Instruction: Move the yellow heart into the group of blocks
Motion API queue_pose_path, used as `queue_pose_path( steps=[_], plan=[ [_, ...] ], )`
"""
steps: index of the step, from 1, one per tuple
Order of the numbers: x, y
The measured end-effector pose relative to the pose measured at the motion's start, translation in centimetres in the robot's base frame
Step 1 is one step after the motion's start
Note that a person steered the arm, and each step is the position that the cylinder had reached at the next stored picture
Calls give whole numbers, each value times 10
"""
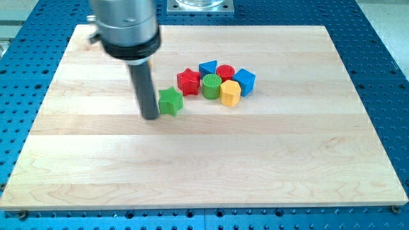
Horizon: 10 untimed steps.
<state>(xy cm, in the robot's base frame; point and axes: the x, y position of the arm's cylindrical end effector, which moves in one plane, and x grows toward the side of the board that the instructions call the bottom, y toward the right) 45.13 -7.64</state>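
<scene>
My tip (pixel 151 117) rests on the board just left of a green star (pixel 170 101), touching it or nearly so. To the star's right lies a tight group: a red star (pixel 188 82), a green cylinder (pixel 211 86), a yellow block (pixel 230 93) that looks six-sided, a blue cube (pixel 244 82), a red cylinder (pixel 225 71) and a blue wedge-like block (pixel 208 68). The green star sits a small gap away from the red star. I can make out no heart-shaped yellow block. The arm's body (pixel 125 29) covers part of the board's upper left.
The wooden board (pixel 204 166) lies on a blue perforated table (pixel 390 76). A metal mount (pixel 199 5) sits at the view's top edge.
</scene>
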Motion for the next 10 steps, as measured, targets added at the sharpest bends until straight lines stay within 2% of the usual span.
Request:
queue_pose_path(
  steps=[2,3,5,6,7,8,9,10],
  plan=[
    [-15,-10],
    [-32,12],
    [-34,31],
    [-34,64],
    [-23,61],
    [-29,-33],
    [-101,-57],
    [-149,-80]
  ],
)
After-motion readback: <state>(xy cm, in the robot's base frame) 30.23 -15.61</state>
